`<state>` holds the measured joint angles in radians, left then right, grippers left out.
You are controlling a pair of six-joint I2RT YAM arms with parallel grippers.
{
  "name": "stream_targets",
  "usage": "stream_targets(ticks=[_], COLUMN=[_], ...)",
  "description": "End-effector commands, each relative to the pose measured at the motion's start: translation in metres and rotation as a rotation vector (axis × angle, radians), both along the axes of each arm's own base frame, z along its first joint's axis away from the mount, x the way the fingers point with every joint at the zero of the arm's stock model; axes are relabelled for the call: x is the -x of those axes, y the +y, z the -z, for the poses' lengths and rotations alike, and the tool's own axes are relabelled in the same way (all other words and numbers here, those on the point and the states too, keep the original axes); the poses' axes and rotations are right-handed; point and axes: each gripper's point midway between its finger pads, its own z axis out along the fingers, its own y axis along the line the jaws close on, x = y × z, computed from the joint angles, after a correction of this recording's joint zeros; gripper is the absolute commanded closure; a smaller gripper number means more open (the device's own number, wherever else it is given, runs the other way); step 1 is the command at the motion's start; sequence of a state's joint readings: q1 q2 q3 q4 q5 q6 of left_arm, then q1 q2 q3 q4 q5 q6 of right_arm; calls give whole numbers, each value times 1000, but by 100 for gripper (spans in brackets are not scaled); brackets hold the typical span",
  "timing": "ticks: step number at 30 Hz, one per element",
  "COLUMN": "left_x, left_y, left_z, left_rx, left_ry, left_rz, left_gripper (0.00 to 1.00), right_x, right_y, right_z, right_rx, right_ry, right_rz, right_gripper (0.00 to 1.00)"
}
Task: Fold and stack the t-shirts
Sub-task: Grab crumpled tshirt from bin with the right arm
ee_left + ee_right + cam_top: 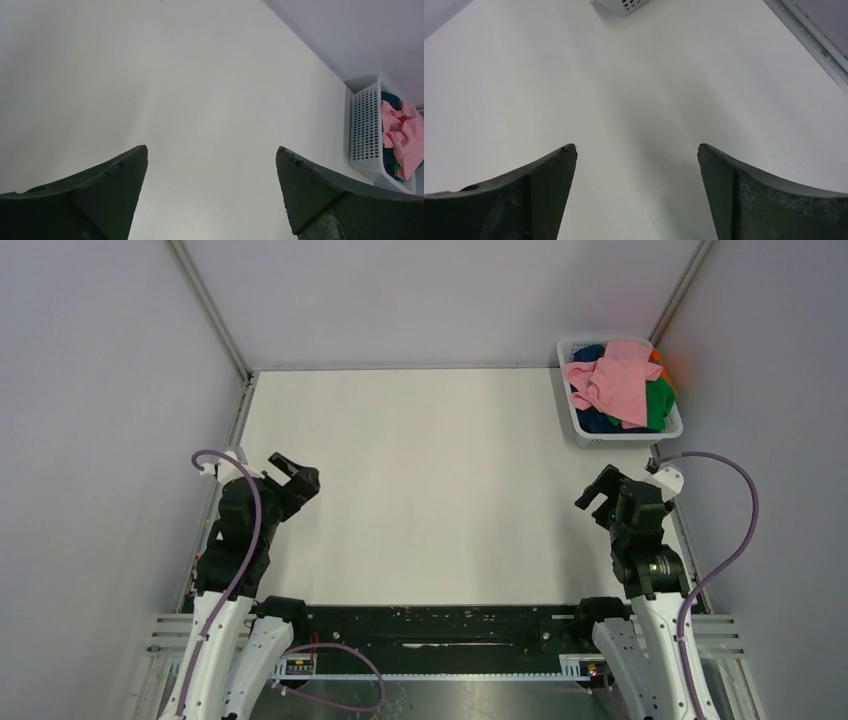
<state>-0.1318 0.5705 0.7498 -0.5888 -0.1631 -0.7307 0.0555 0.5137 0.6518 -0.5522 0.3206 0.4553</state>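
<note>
The t-shirts lie crumpled in a white slatted basket (pixel 578 412) at the table's far right corner. A light pink shirt (pixel 615 380) is on top, with green (pixel 658 405), dark blue (pixel 600 423) and a bit of orange (pixel 658 360) under it. The left wrist view shows the basket (pixel 365 130) with the pink shirt (pixel 405 140). My left gripper (pixel 295 472) is open and empty near the left edge (pixel 212 148). My right gripper (pixel 598 495) is open and empty near the right edge, in front of the basket (pixel 636 146).
The white table top (pixel 440 480) spreads between the arms. A metal frame rail (pixel 814 40) runs along the table's right side. A corner of the basket (pixel 624 6) shows at the top of the right wrist view. Grey walls enclose the table.
</note>
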Motion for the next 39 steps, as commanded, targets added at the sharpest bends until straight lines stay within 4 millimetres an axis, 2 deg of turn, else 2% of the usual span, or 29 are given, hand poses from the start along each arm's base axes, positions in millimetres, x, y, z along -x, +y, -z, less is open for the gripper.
stream_targets(ticks=[1, 4, 7, 11, 12, 17, 19, 21, 25, 26, 28, 32, 35, 39], left_x=[-5, -7, -8, -9, -10, -12, -14, -15, -18, -19, -20, -22, -23, -23], left_y=[-2, -4, -3, -1, -2, 0, 0, 0, 0, 0, 0, -1, -2, -3], left_z=[-9, -11, -10, -7, -6, 2, 4, 7, 13, 15, 17, 21, 22, 24], left_rx=[8, 6, 5, -2, -2, -6, -7, -8, -15, -16, -18, -19, -18, -15], left_ry=[-50, -41, -36, -24, -20, 6, 15, 28, 58, 67, 78, 94, 101, 109], left_rz=[9, 21, 16, 3, 5, -8, -9, -7, -10, -8, -9, -6, -4, 0], left_gripper=[1, 1, 1, 1, 1, 1, 1, 1, 1, 1, 1, 1, 1, 1], right_x=[-21, -51, -85, -141, -158, -226, -255, -279, -317, -327, -338, -350, -353, -350], right_y=[-1, 3, -5, -10, -13, -35, -42, -49, -61, -71, -86, -97, -97, -94], right_z=[-30, -38, -43, -43, -51, -36, -14, -5, 16, 12, 20, 24, 3, -41], right_rx=[16, 59, 110, 175, 196, 295, 322, 364, 437, 438, 432, 447, 456, 453], right_ry=[-29, 1, 68, 167, 169, 313, 378, 406, 476, 467, 488, 492, 443, 339], right_rz=[3, -52, -26, -43, -43, -6, -6, 0, 9, 32, 60, 80, 78, 81], right_gripper=[1, 1, 0, 1, 1, 1, 0, 1, 8, 10, 17, 50, 63, 70])
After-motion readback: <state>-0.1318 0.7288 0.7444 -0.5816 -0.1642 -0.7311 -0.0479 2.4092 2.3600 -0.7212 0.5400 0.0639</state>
